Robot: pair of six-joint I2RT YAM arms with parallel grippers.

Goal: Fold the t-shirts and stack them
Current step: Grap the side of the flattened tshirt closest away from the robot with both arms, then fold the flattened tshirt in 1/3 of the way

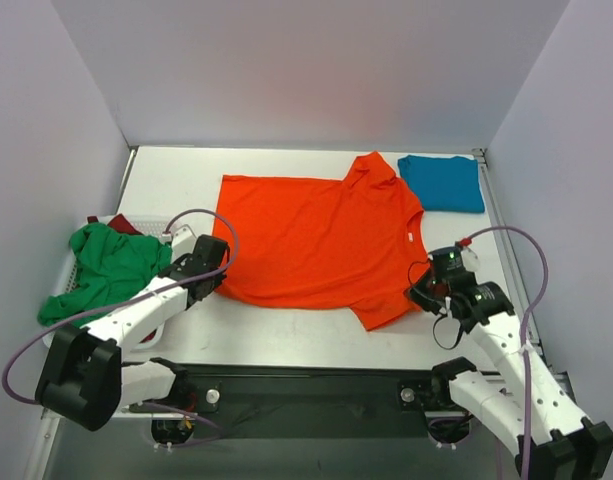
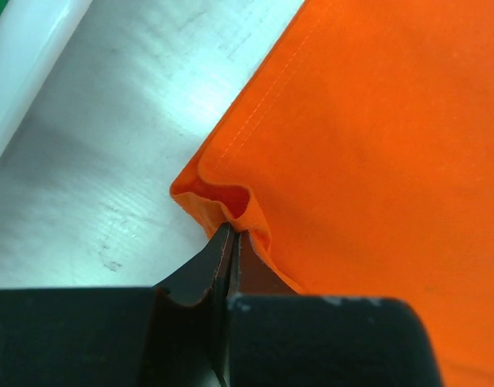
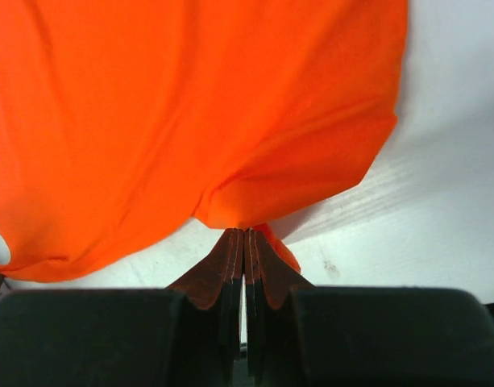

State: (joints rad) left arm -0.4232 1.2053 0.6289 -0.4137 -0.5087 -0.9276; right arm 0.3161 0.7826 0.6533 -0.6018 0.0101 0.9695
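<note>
A bright orange-red t-shirt [image 1: 316,240] lies spread flat across the middle of the table, collar to the right. My left gripper [image 1: 214,283] is shut on its near-left hem corner [image 2: 222,205], the cloth puckered between the fingertips. My right gripper [image 1: 423,292] is shut on the shirt's edge [image 3: 255,201] by the near-right sleeve, and the fabric lifts toward the jaws there. A folded teal blue t-shirt [image 1: 442,183] rests at the far right corner. A green t-shirt [image 1: 106,268] lies crumpled at the left with a dark red one [image 1: 119,226] showing behind it.
A white lattice basket [image 1: 58,285] holds the green and dark red shirts at the table's left edge. White walls enclose the table on three sides. A black rail [image 1: 306,385] runs along the near edge between the arm bases.
</note>
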